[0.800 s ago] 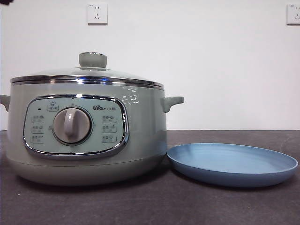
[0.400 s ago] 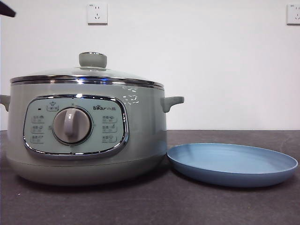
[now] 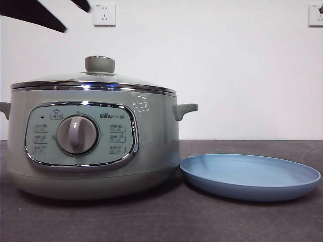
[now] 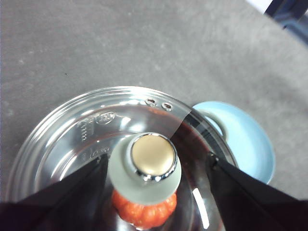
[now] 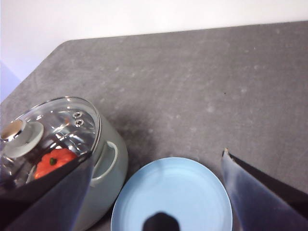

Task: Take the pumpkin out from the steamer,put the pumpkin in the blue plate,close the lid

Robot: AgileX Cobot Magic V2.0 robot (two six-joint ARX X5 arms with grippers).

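We find the left gripper (image 4: 154, 163), fingers spread, above the lid (image 4: 86, 134) knob; steamer (image 3: 93, 141) closed, pumpkin (image 4: 144, 211) inside. Next: descend, pinch knob.

Partly hidden items
The pumpkin (image 4: 144, 212) is half covered by the lid knob (image 4: 146, 167); the pot (image 3: 93, 143) is cropped at 9 o'clock.

Dark grey, speckled, flat stone-look counter (image 3: 166, 222) below, wide and bare at the front. Plain white wall (image 3: 227, 75) behind, going up from the back edge. High on the wall, one white square plastic power socket (image 3: 104, 14), with another white socket (image 3: 316, 14) far off at the corner.
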